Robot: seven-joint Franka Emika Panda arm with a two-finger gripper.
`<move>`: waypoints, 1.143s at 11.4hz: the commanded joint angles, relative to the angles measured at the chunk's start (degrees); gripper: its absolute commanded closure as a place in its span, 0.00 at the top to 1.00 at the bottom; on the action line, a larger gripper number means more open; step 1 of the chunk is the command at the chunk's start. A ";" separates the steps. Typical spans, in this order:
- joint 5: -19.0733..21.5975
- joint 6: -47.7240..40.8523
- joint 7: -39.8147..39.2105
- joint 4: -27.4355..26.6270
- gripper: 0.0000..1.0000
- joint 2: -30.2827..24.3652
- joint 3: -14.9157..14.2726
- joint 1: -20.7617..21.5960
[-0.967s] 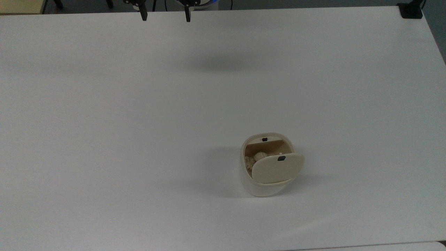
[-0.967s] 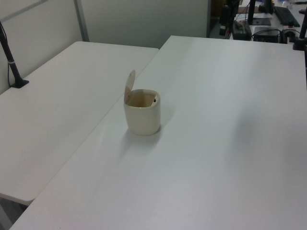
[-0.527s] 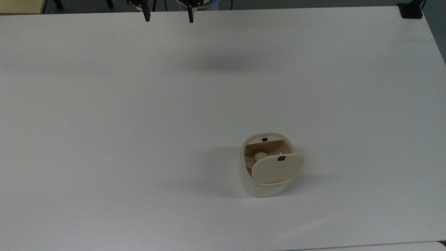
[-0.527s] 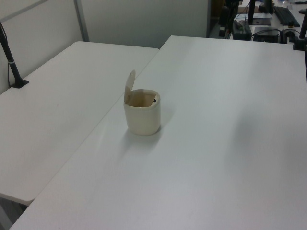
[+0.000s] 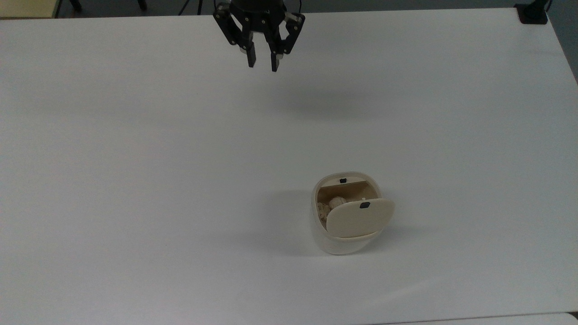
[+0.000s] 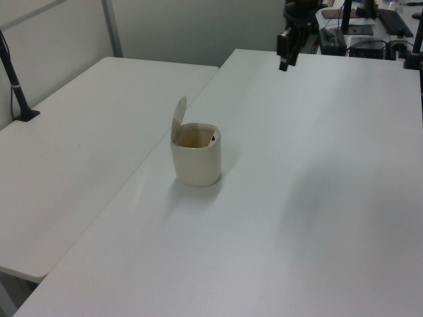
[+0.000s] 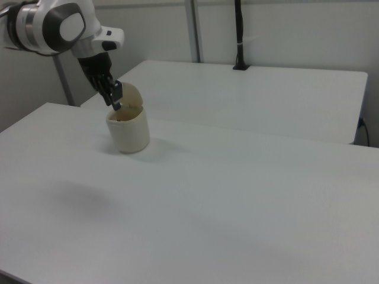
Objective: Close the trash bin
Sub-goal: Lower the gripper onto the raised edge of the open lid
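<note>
Since the earlier frame my gripper (image 5: 261, 62) has come in from the top view's far edge, fingers now narrowed and holding nothing, while the bin (image 5: 345, 237) sits lid (image 5: 360, 218) up at its 5 o'clock, bare table (image 5: 135, 158) between us.

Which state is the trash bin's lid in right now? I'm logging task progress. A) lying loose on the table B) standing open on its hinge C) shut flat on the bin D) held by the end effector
B: the lid stands up from the rim of the trash bin, its inside exposed, with the end effector far off above the table.
</note>
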 commanded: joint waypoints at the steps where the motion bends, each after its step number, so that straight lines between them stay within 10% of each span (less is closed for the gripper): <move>1: -0.75 9.63 13.21 2.24 0.00 5.77 -0.11 4.58; 4: -0.48 15.34 25.49 10.67 0.00 13.68 0.67 5.39; 13: -0.92 44.09 40.28 13.24 0.00 22.84 0.15 8.47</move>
